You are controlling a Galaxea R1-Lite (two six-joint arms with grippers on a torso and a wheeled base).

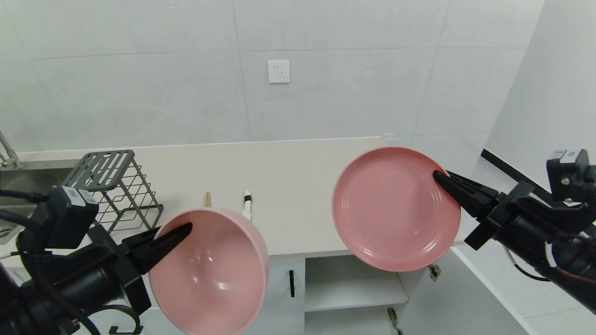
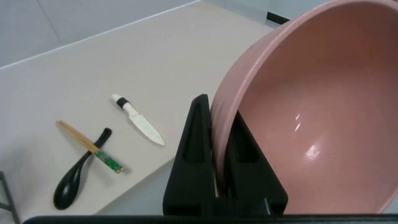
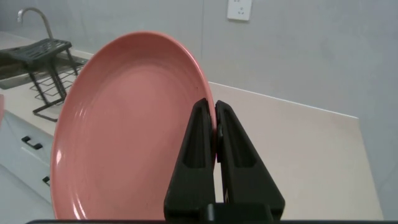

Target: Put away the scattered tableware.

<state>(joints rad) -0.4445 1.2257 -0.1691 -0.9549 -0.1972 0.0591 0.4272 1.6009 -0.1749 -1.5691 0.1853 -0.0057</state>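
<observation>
My left gripper (image 1: 179, 230) is shut on the rim of a pink bowl (image 1: 209, 274), held tilted in the air in front of the counter's front edge. The left wrist view shows that gripper (image 2: 214, 106) pinching the bowl (image 2: 323, 106) wall. My right gripper (image 1: 437, 176) is shut on the edge of a pink plate (image 1: 391, 209), held tilted above the counter's right end; the right wrist view shows this gripper (image 3: 210, 106) clamping the plate (image 3: 124, 137). On the counter lie a white knife (image 2: 138, 119), a black spoon (image 2: 68, 188) and a chopstick (image 2: 78, 135) crossing it.
A dark wire dish rack (image 1: 114, 186) stands on the beige counter (image 1: 288, 172) at the left, beside a sink (image 1: 28, 179) with a faucet (image 3: 31, 14). Below the counter, an open white cabinet (image 1: 354, 288) shows shelves. A tiled wall runs behind.
</observation>
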